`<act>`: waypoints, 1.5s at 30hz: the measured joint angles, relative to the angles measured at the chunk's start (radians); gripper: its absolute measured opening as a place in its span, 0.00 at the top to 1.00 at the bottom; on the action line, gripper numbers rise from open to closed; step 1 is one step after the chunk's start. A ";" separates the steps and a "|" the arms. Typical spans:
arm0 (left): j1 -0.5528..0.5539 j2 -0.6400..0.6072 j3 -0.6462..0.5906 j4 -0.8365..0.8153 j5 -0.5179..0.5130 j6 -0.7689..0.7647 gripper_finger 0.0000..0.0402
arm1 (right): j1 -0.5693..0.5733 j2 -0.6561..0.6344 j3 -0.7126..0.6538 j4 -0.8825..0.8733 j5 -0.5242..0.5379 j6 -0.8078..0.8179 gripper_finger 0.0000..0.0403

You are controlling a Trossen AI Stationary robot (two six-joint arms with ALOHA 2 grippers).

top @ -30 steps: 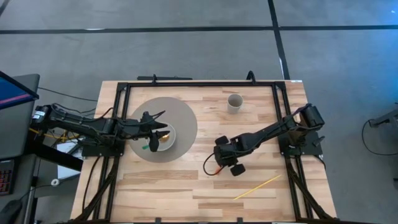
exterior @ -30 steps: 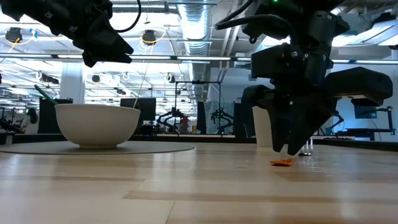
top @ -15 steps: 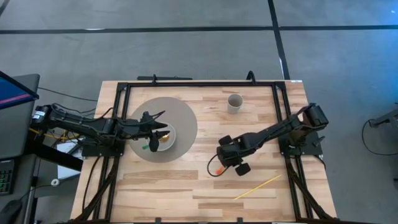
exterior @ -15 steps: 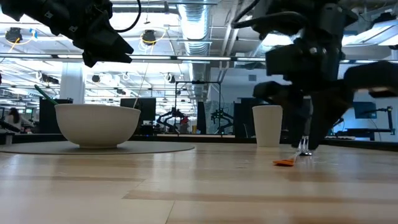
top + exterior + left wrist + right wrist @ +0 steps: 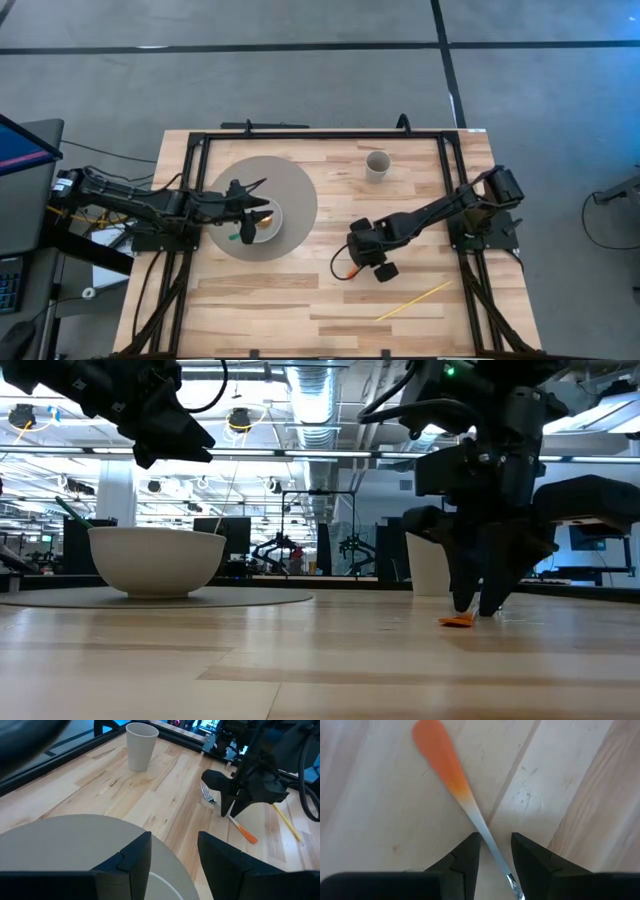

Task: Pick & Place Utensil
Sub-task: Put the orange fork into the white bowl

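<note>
A fork with an orange handle (image 5: 351, 272) lies flat on the wooden table, with its metal shaft (image 5: 479, 820) running between my right gripper's fingers. My right gripper (image 5: 495, 844) is open and points down at the fork (image 5: 456, 621). One finger stands on each side of the shaft, and I see no touch. My left gripper (image 5: 172, 845) is open and hovers above the white bowl (image 5: 268, 224). The bowl sits on a round grey mat (image 5: 295, 190) and holds a green and a yellow utensil.
A white paper cup (image 5: 377, 164) stands toward the table's far edge. A thin yellow stick (image 5: 413, 300) lies near the near right corner. A black metal frame (image 5: 320, 135) borders the table. Bare wood lies between the mat and the fork.
My right gripper swung a little toward the table's right edge, then came back and lowered over the fork's shaft. The fork stayed flat on the table. My left arm kept still.
</note>
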 joint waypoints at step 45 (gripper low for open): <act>-0.013 0.003 0.000 0.351 -0.002 0.007 0.59 | -0.165 0.031 0.213 0.709 -0.005 0.164 0.99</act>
